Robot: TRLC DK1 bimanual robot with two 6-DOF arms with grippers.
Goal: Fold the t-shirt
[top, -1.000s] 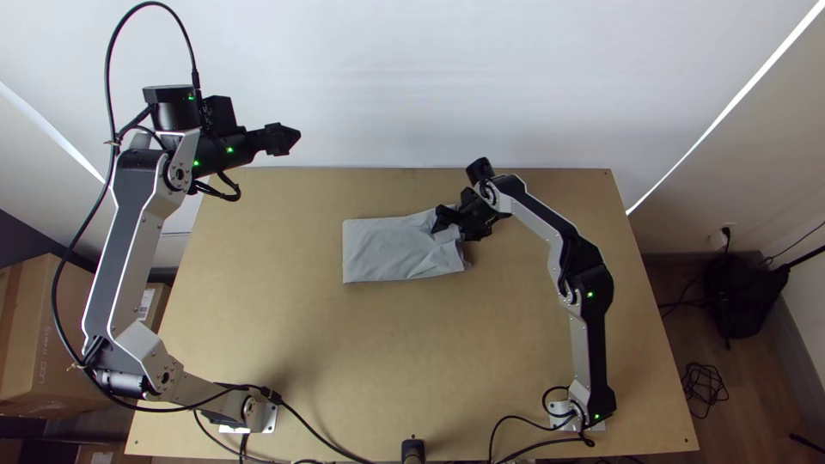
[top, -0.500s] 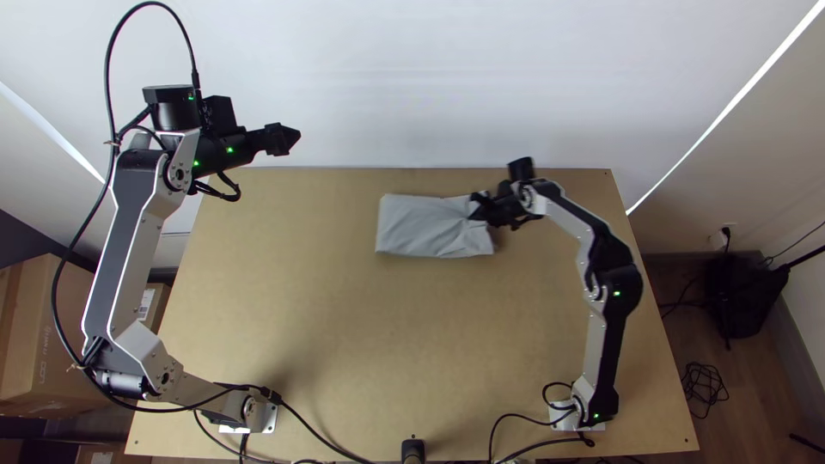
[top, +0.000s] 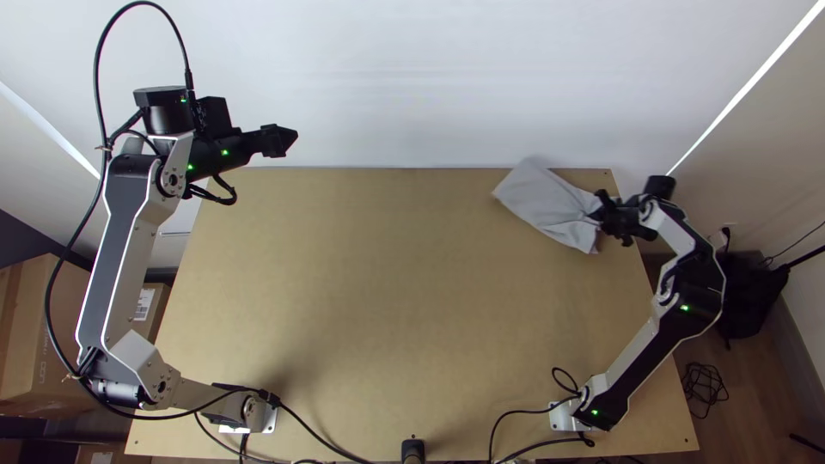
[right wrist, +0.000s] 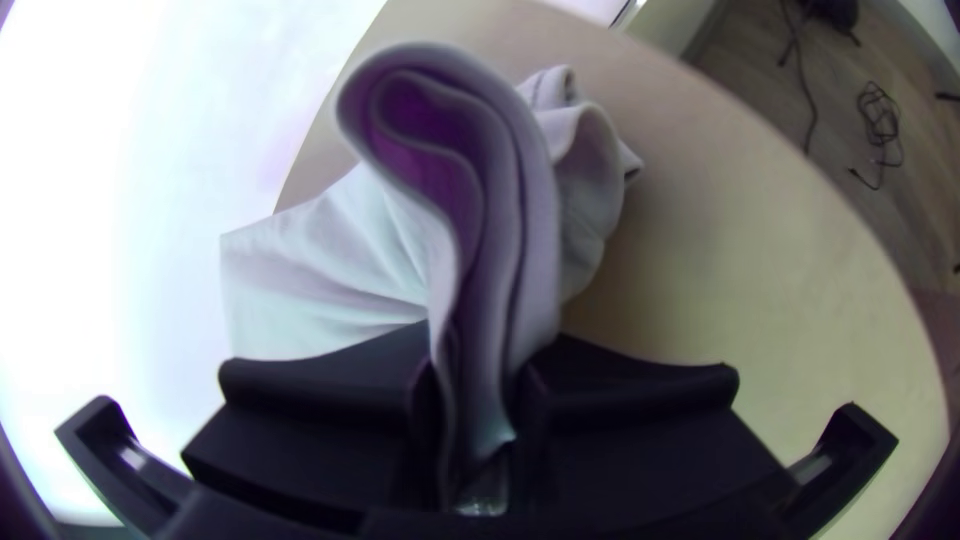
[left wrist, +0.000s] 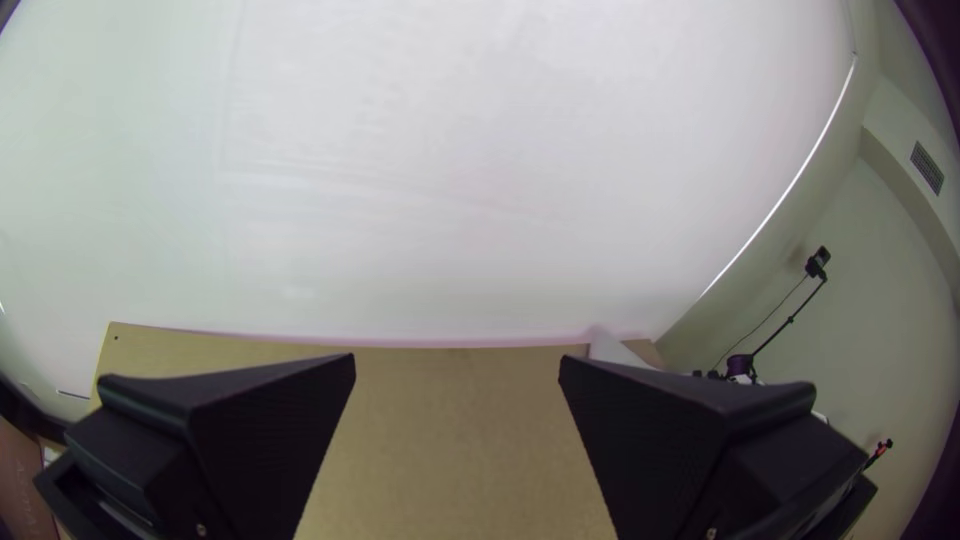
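Note:
My right gripper [top: 601,215] is at the far right part of the table in the top view, holding the near-right end of the light grey t-shirt [top: 546,202]. The shirt is folded into a compact bundle and slants up to the table's far edge. In the right wrist view, my right gripper [right wrist: 480,390] is shut on several stacked layers of the shirt [right wrist: 330,270], which bulge between its fingers. My left gripper [top: 292,140] stays beyond the table's far left corner. In the left wrist view, my left gripper [left wrist: 457,375] has its fingers wide apart with nothing between them.
The wooden table [top: 378,326] spreads between the arms, with a white wall [top: 412,77] behind its far edge. Black cables [top: 507,421] lie along the near edge. Cardboard boxes [top: 43,335] stand at the left, and a black bag [top: 746,296] is on the floor at the right.
The right gripper has carried the shirt from the table's middle to its far right, and the bundle has turned at a slant. The left arm has shifted only very slightly leftward.

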